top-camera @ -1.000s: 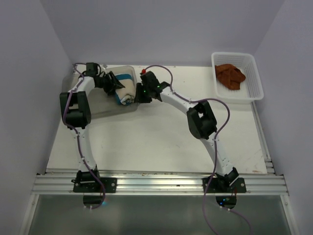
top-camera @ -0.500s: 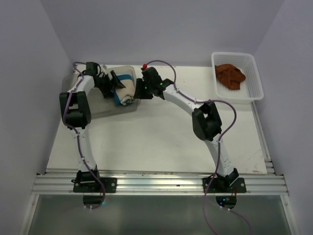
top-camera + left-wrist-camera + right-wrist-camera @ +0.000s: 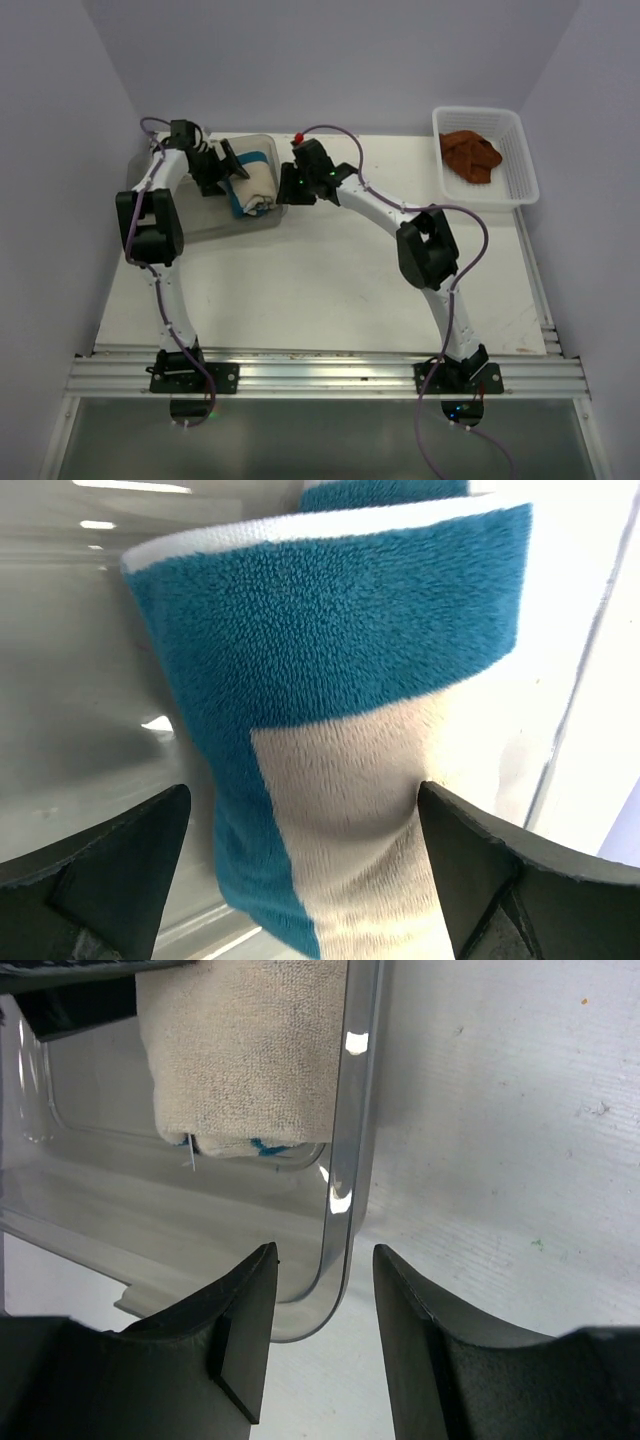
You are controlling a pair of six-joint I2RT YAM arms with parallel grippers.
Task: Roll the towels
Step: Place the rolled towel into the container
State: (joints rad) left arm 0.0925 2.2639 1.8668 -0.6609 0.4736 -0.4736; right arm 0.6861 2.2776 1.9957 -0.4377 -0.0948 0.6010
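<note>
Left gripper spread wide, rolled cream towel, blue edges; right gripper part-open

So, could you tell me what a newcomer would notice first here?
A rolled cream-and-blue towel lies in the clear bin, far left, the open left gripper around it, the right gripper at the bin's wall. The rust-brown towel sits crumpled in the white basket, far right.
</note>
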